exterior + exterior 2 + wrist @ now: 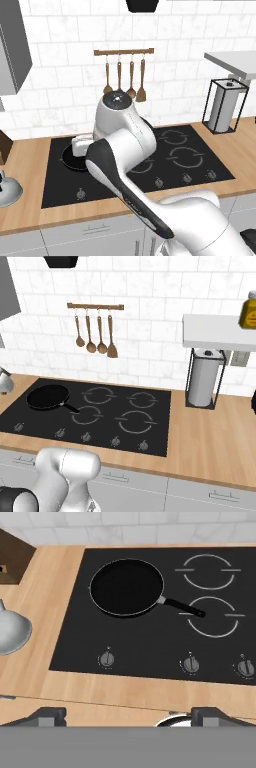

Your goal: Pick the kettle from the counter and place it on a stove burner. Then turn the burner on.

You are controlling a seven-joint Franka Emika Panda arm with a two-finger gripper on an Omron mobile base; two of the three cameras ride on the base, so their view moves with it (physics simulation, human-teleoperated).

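The silver kettle (11, 629) stands on the wood-grain counter (55, 612), left of the black cooktop (145, 642); only part of it shows at the frame's left edge. It also sits at the left edge in the left base view, kettle (7, 189), and in the right base view, kettle (4, 381). My gripper (131, 717) hangs open above the counter's front edge, well right of the kettle, with nothing between its fingertips (47, 716). The burner rings (207, 571) are all grey and unlit; no red glowing disc is in view.
A black frying pan (127, 587) covers the rear left ring, its handle pointing right. Knobs (106, 658) line the cooktop's front. A brown block (12, 557) stands behind the kettle. A paper towel holder (204, 381) stands on the right, under a shelf (215, 331).
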